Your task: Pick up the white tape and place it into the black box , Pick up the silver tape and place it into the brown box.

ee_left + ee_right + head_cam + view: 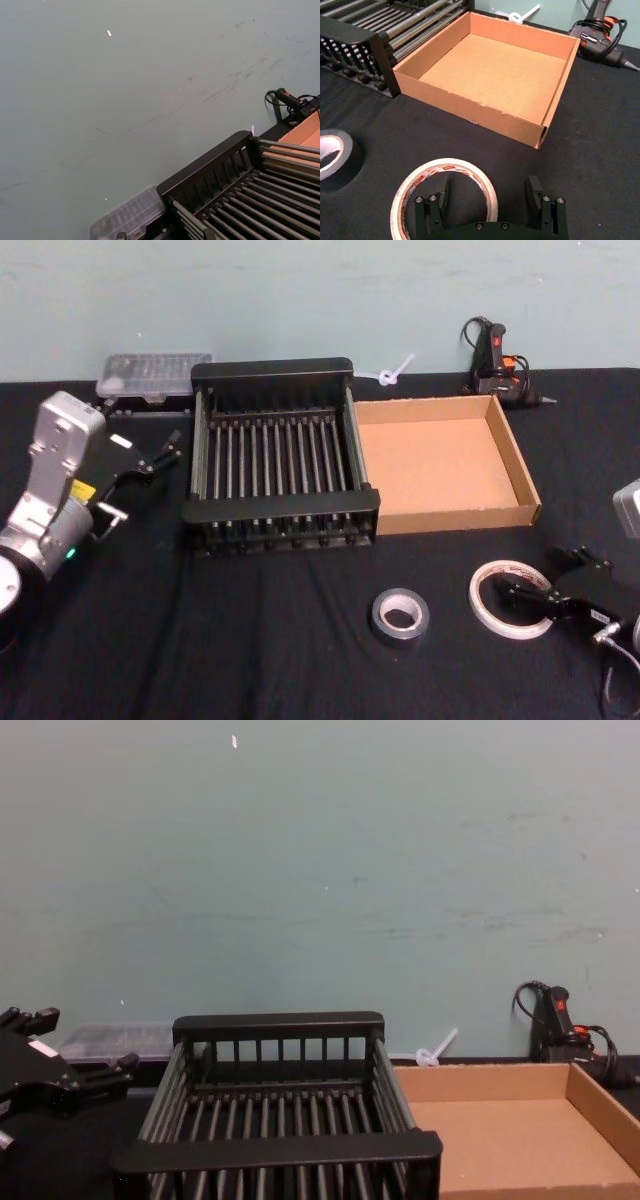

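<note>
On the black tablecloth [250, 640], near the front right, the white tape [508, 597] is seen lying flat, with reddish print visible on its face in the right wrist view [445, 192]. The right gripper [528, 598] is placed low over the roll's right part, fingers spread wide; in the right wrist view [487, 197] one finger [441, 196] is seen inside the ring and the other [535, 192] outside it, past the rim, so the roll's wall is straddled but not clamped. Whether the fingers touch the tape cannot be told.

Just left of the white roll, apart from it, the silver tape [400, 615] is seen flat on the cloth, untouched [332, 160].

Behind both rolls the brown box [525, 475] is set with nothing visible inside, its left wall against the black box [270, 370], which stands at mid-table; no tape is seen in the crate.

At the far left the left gripper [150, 455] is held off the table beside the crate, fingers open, holding nothing [60, 1070].

A clear plastic case [155, 375] and a glue gun [495, 360] are seen at the back edge.
</note>
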Motion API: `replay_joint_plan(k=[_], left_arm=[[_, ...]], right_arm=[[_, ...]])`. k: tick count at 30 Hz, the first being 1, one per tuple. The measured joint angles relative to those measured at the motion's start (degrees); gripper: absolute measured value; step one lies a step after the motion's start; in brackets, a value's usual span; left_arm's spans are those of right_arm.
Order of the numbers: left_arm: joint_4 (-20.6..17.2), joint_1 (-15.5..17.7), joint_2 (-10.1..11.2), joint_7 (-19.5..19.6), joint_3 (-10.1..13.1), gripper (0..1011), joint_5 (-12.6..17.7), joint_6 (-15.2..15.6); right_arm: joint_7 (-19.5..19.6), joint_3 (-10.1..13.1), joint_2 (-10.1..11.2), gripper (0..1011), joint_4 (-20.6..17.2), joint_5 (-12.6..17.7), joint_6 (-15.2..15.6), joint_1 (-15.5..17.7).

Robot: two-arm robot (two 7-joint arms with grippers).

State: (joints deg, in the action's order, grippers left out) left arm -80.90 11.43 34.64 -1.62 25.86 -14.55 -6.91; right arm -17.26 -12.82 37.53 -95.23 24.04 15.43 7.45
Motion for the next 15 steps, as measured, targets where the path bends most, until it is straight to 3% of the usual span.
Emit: replay_joint_plan(k=[15], left_arm=[[0.00, 0.00, 0.00, 0.00, 0.00, 1002, 0.00, 0.00]], right_arm=[[-1.44, 0.93, -1.39, 1003, 0.32, -1.19, 1.01, 0.15]])
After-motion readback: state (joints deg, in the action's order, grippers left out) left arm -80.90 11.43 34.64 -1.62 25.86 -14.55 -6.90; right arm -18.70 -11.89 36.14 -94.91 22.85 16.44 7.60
